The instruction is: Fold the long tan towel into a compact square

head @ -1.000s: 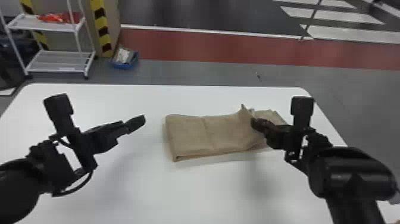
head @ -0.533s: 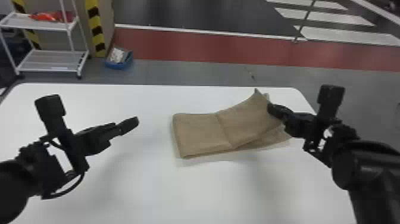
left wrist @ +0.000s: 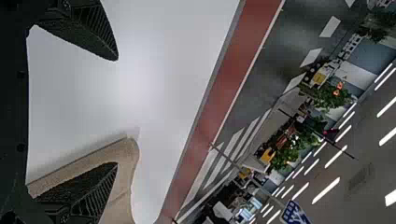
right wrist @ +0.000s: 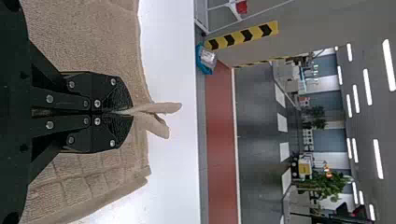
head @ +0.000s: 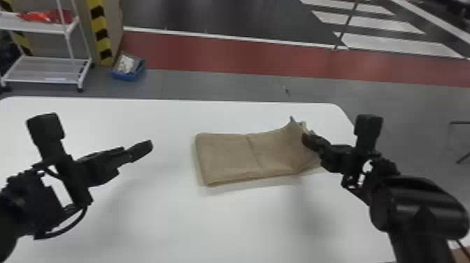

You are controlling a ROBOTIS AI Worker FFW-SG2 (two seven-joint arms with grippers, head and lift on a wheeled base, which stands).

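Pincer of the right arm (right wrist: 125,112), pinched tight on the right end of the tan towel (head: 227,157), with a little flap of cloth (right wrist: 161,108) poking out past the tips. Held part lifted up a bit, close to the far side of the towel. More cloth spread out beside and under that pincer. Left part of the towel flat on the white tabletop (head: 209,227), with a crease (head: 255,152) running across the middle. Pincer of the left arm (left wrist: 116,111) spread wide with nothing in it, just off the towel's left end and above the tabletop.

Step in hand, by the look of it: drawing the held top layer out at the right end, to lay it straight over the layer beneath. Best to keep a snug grip on the cloth, lift just high enough to clear the bottom part, then draw it out slowly. No hard tugging, for fear of dragging the flat part along. Good to match the far and near edges before letting go, and to lay the end down softly. Watch for the near corner, likely to droop or tuck under with only one spot held. Maybe press the left end down with the other pincer to stop sliding. Partway to a neat square, as a guess, with a long shape left to shorten and some smoothing to do.
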